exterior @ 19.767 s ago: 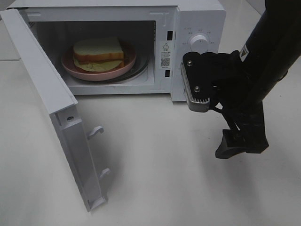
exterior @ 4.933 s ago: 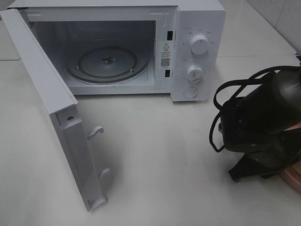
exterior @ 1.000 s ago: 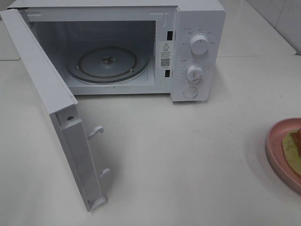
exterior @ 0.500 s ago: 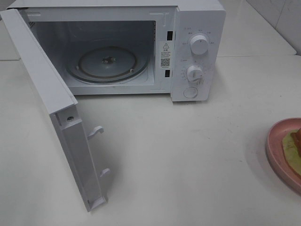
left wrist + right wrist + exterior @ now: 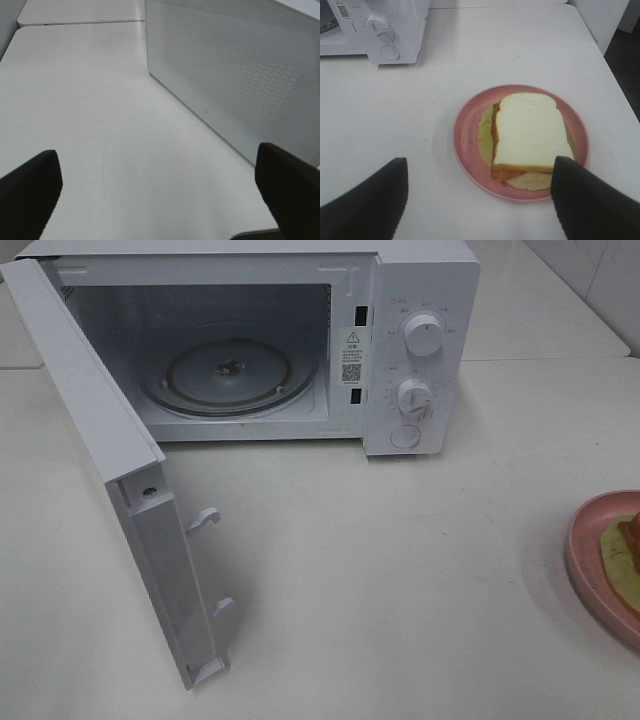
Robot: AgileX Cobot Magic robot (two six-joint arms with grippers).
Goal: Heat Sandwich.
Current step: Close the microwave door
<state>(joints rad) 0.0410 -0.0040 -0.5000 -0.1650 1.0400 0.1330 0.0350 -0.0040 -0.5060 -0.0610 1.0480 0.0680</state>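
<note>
The sandwich (image 5: 530,130), white bread with an orange-brown crust over a pale green layer, lies on a round pink plate (image 5: 467,135) on the white table. In the high view only a sliver of the sandwich (image 5: 628,540) and plate (image 5: 590,560) shows at the right edge. My right gripper (image 5: 480,167) is open above the plate's near side, its dark fingers (image 5: 370,200) spread wide and holding nothing. My left gripper (image 5: 157,165) is open too, over bare table beside the microwave door (image 5: 235,75). Neither gripper appears in the high view.
The white microwave (image 5: 420,300) stands at the back with its door (image 5: 100,440) swung out to the left. Inside it lies only the glass turntable (image 5: 228,375). Its control panel with two knobs (image 5: 415,395) faces front; the panel (image 5: 385,25) also shows in the right wrist view.
The plate with the sandwich was inside the microwave and now lies on the table at the right. The right arm has left the high view. Nothing moved over the last second.
</note>
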